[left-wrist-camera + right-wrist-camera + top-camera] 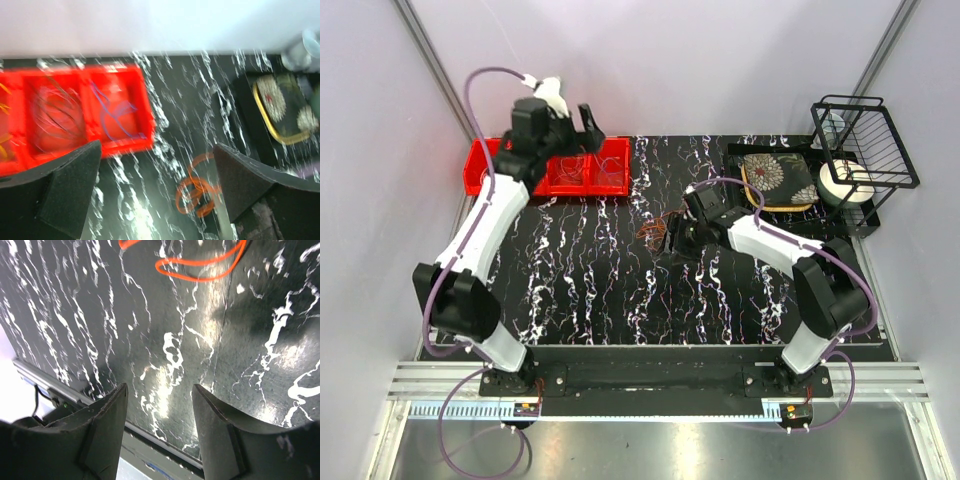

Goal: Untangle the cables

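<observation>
The left gripper (157, 147) and the right gripper (160, 390), two in all, above one black marbled table (600, 290), neither holding a cable.
The left gripper, upper left of the overhead frame, fingers spread wide and empty, hangs over one red tray (125, 144) of four compartments: one blue cable (117, 112) in the right, one dark blurred coil (55, 115) in the next, yellow strands (4, 107) at the left edge, count unclear. The right gripper, frame centre, fingers partly apart and empty, is beside one orange cable (200, 265) loose on the table.

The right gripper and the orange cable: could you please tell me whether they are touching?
Apart. In the right wrist view, bare mat separates the right gripper from the orange cable lying ahead of its fingertips.
</observation>
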You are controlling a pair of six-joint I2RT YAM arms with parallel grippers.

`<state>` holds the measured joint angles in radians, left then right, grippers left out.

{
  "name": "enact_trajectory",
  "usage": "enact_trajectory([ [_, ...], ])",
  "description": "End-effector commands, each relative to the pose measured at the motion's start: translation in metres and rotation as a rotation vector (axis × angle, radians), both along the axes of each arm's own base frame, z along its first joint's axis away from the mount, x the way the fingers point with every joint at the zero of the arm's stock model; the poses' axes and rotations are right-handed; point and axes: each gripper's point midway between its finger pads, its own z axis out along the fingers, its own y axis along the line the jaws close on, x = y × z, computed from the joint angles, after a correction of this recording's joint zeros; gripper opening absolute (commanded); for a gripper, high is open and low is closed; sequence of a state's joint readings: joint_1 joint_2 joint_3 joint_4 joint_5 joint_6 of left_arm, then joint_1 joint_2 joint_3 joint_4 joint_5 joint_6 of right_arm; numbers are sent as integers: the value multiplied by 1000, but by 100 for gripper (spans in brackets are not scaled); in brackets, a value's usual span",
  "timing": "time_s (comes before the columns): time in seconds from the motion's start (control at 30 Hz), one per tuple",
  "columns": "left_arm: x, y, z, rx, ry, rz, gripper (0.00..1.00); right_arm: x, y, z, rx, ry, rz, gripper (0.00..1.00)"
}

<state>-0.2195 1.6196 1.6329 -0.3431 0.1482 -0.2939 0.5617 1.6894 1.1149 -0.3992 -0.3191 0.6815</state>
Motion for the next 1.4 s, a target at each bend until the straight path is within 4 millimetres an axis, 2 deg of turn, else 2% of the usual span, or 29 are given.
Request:
enact_trajectory([
  [0.0,-29,-21,-44,73,89,-19,95,26,-1,48,30,-129,-79,61],
  [0.03,-36,-27,-59,79,123,-31,95,28,-2,51,31,-136,-90,61],
  [0.07,-44,-43,-63,83,128,-67,93,31,-4,53,30,-144,-109,61],
  [0.13,-55,-57,-81,106,157,-109,93,34,-8,57,26,-154,-135,60],
  [0.27,-68,-94,-115,110,231,-196,90,45,-27,71,-14,-225,-227,61],
  [0.4,-74,-121,-133,107,260,-259,88,48,-44,69,-55,-251,-278,61],
  [0.53,-71,-140,-145,109,269,-303,84,44,-52,61,-72,-234,-287,60],
  [0.57,-70,-145,-156,117,289,-314,83,43,-52,60,-72,-232,-289,61],
  [0.87,-57,-171,-194,152,330,-373,75,37,-54,50,-82,-205,-261,60],
  [1.0,-49,-179,-202,160,337,-390,67,36,-56,48,-89,-196,-257,60],
  [1.07,-50,-178,-215,178,372,-391,64,37,-57,48,-89,-196,-256,60],
  [1.1,-48,-180,-214,182,371,-393,62,37,-58,47,-93,-195,-255,60],
  [1.13,-48,-179,-218,187,377,-391,56,37,-58,47,-94,-195,-255,60],
  [1.23,-47,-179,-223,198,384,-392,51,39,-60,47,-95,-195,-258,60],
  [1.37,-49,-172,-233,259,418,-380,50,39,-59,46,-93,-188,-253,60],
])
